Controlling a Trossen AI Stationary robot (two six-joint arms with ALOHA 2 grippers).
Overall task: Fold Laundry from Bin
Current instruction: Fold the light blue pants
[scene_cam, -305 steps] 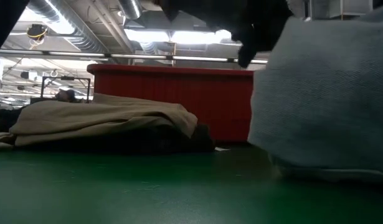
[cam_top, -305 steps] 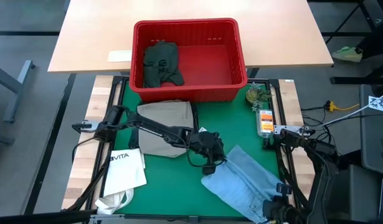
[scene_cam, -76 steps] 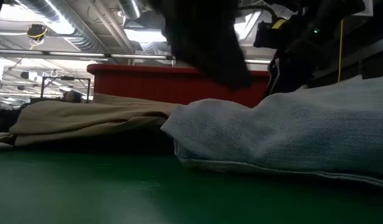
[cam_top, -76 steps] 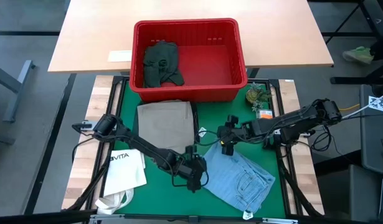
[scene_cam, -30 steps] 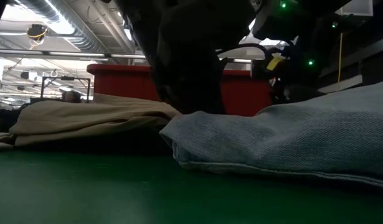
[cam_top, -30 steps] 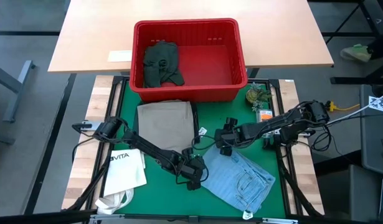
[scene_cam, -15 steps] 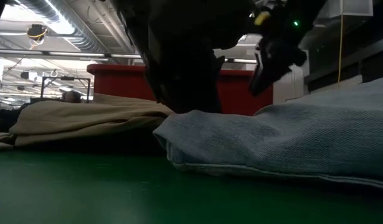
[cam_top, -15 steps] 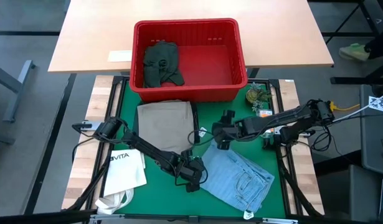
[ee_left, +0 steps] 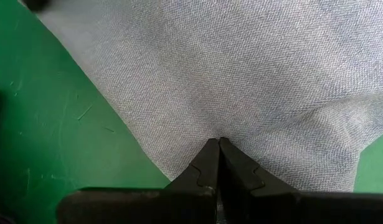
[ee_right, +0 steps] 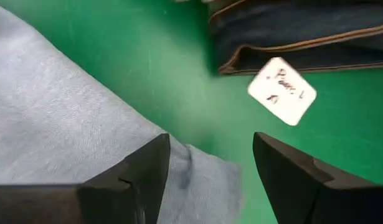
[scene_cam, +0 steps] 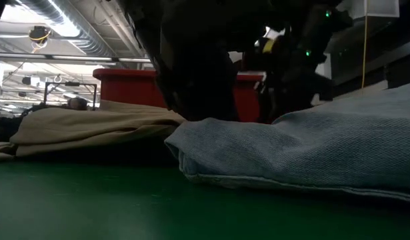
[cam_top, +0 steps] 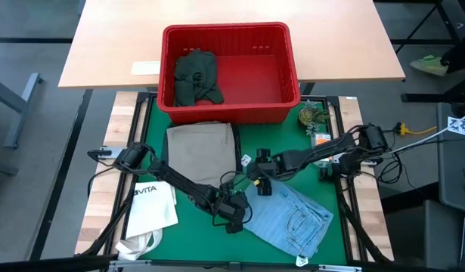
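Light blue jeans [cam_top: 289, 217] lie partly folded on the green mat, near the desk's front edge, right of centre. Khaki trousers [cam_top: 199, 152] sit folded at mid-desk, just in front of the bin [cam_top: 229, 72], on top of a dark navy pair [ee_right: 303, 31] whose edge shows underneath. Dark green piece [cam_top: 196, 78] is in the bin's left half, not yet folded.

Left hand [cam_top: 234, 216] at the jeans' left edge, fingers pressed fully together; wrist view shows the closed tips [ee_left: 217, 163] on the denim just inside the hem. Whether cloth is pinched between them: can't tell, looks more like pressing or pinning.

Right hand [cam_top: 260, 183] at the jeans' far-left corner, fingers spread wide, straddling the corner of the denim [ee_right: 73, 143], nothing gripped yet. White paper tag [ee_right: 282, 90] lies on the mat just beside it, near the navy pair.

Risks, judged:
- R hand closes on one layer only → fold opens when lifted.
- R fingers catch the tag or the navy edge → stack disturbed.
- L hand only pinning → denim slides, crease goes skew.
- Arms near each other over the same corner → collision poss.

White VITA tote [cam_top: 150, 208] at front-left, not involved.
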